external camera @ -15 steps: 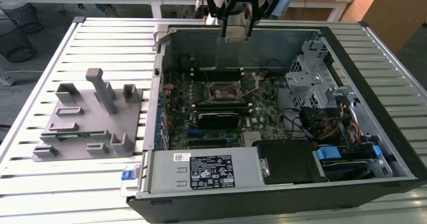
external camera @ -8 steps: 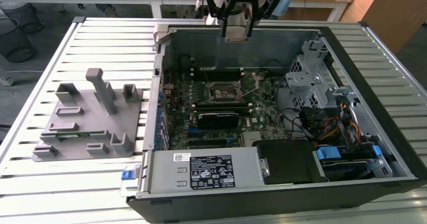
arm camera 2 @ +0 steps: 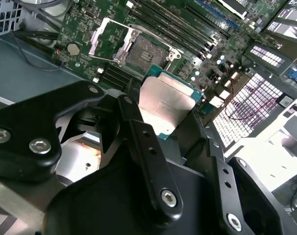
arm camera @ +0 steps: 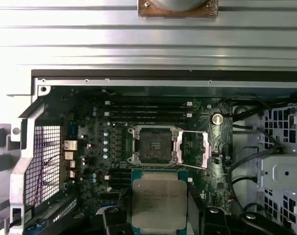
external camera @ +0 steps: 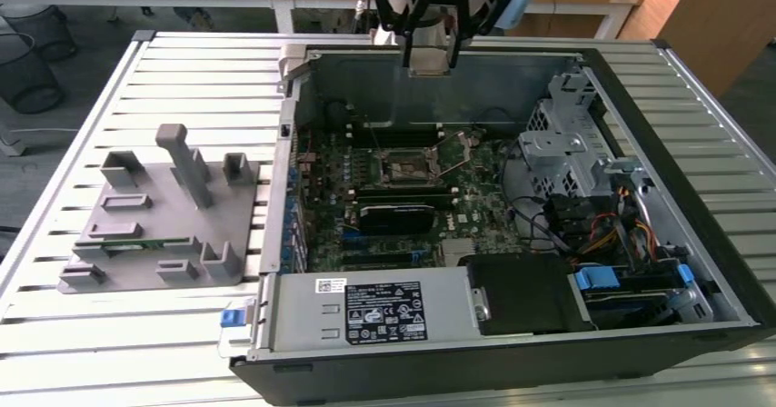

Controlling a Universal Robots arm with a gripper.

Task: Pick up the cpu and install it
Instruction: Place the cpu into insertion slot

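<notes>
My gripper (external camera: 432,60) hangs high over the motherboard in the open computer case (external camera: 679,198), shut on the cpu (external camera: 430,67). In both wrist views the cpu (arm camera 2: 164,100) (arm camera: 158,199) is a flat square chip with a silvery top and a green rim, clamped by its edges between the black fingers (arm camera 2: 138,142). Below it on the green motherboard lies the cpu socket (arm camera: 155,145) (arm camera 2: 141,51) (external camera: 406,166). The socket stands bare, and its metal load plate (arm camera: 195,149) is swung open to one side.
A grey holder (external camera: 158,216) with a green memory stick (external camera: 122,243) sits on the slatted table at the exterior view's left. Inside the case are the power supply (external camera: 376,312), a metal drive cage (external camera: 570,153), cables (external camera: 606,234) and a black cooler (external camera: 394,216).
</notes>
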